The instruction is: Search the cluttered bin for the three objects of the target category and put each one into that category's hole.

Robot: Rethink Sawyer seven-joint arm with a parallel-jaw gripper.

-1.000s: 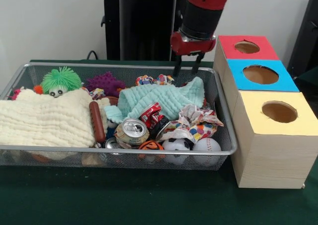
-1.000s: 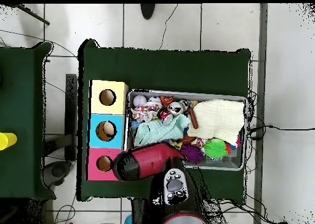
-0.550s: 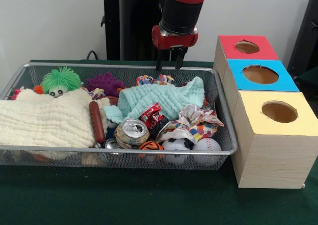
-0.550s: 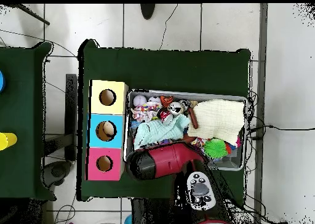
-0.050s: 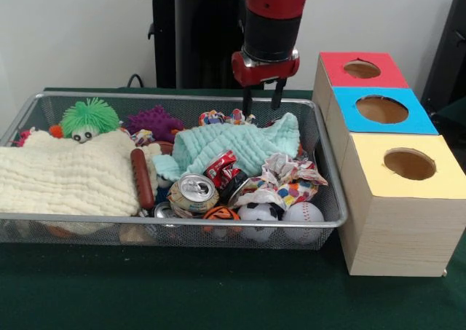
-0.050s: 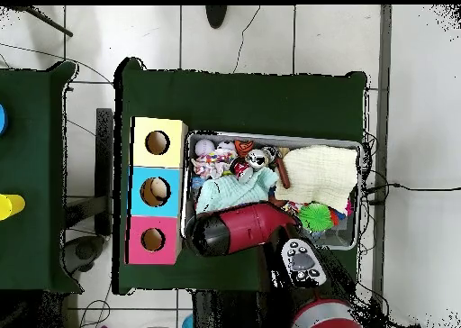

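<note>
My gripper (image 5: 262, 101) hangs open and empty over the far side of the wire bin (image 5: 182, 219), just above the back edge of a teal cloth (image 5: 233, 144). In front of that cloth lie a silver can (image 5: 193, 194), a crushed red can (image 5: 222, 170) and crumpled printed paper (image 5: 287, 181). A soccer ball (image 5: 258, 213), a baseball (image 5: 302, 213) and an orange ball (image 5: 220, 214) rest against the bin's near wall. In the overhead view the red arm (image 6: 239, 230) covers the gripper and that corner of the bin (image 6: 270, 135).
Three boxes with holes stand right of the bin: red (image 5: 362, 69), blue (image 5: 381, 110), yellow (image 5: 409, 164). A cream cloth (image 5: 65, 173), hot dog toy (image 5: 142, 177), green fuzzy toy (image 5: 89, 117) and purple spiky toy (image 5: 154, 120) fill the bin's left part.
The gripper swung left from the bin's right end, then came back partway to the right. It stays open and empty. The bin's contents have not moved.
</note>
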